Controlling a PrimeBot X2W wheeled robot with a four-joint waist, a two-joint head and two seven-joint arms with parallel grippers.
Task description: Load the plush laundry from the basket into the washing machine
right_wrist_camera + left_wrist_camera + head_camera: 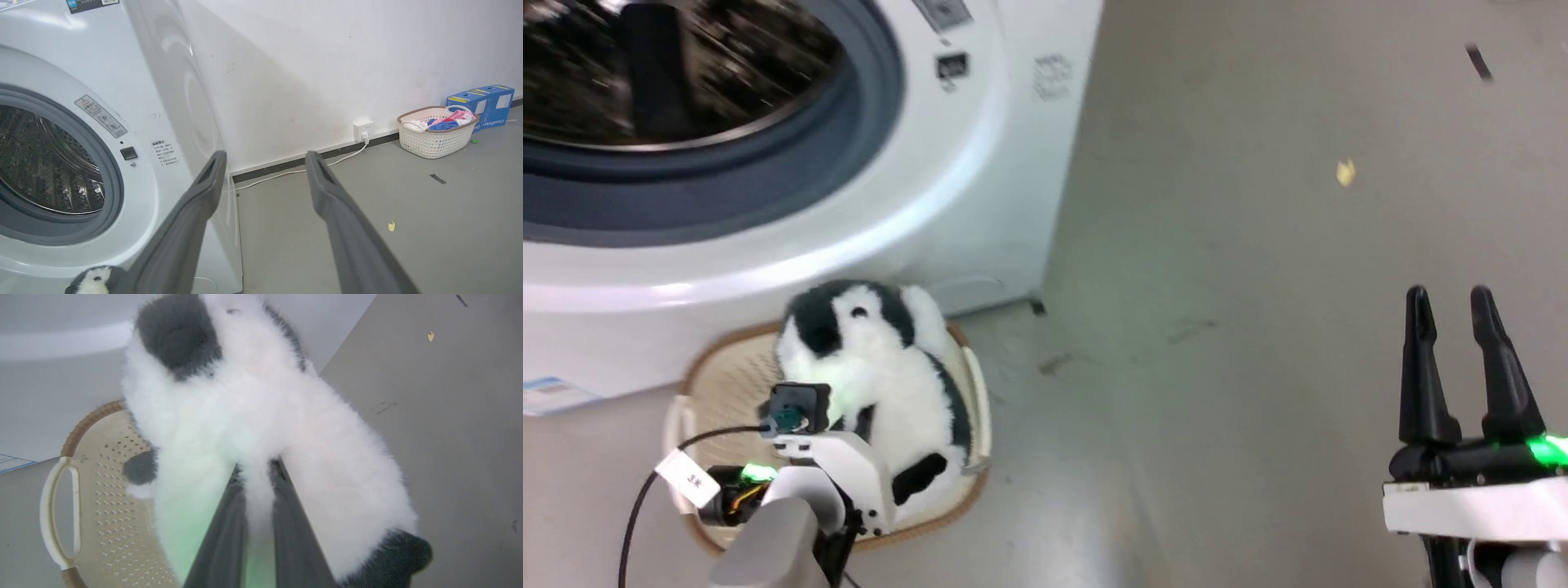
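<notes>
The fluffy black-and-white panda point(882, 376) is being lifted out of the small cream basket point(719, 384) on the floor, right before the washing machine point(915, 188). My left gripper point(256, 473) is shut on the panda's white fur, its two dark fingers pinching a tuft; in the head view the wrist hides the fingertips. The panda's head point(179, 339) points toward the washer, and part of it rises above the basket's brown rim point(88, 422). The washer's steel drum point(45, 163) stands open inside its grey gasket point(768, 171). My right gripper point(1450, 302) hangs open over bare floor, far right of the basket.
Grey floor point(1258, 327) spreads to the right of the washer, with a small yellow scrap point(1345, 172) on it. By the far wall stand a second basket of coloured clothes point(437, 130), blue boxes point(484, 104) and a wall socket with a white cable point(363, 130).
</notes>
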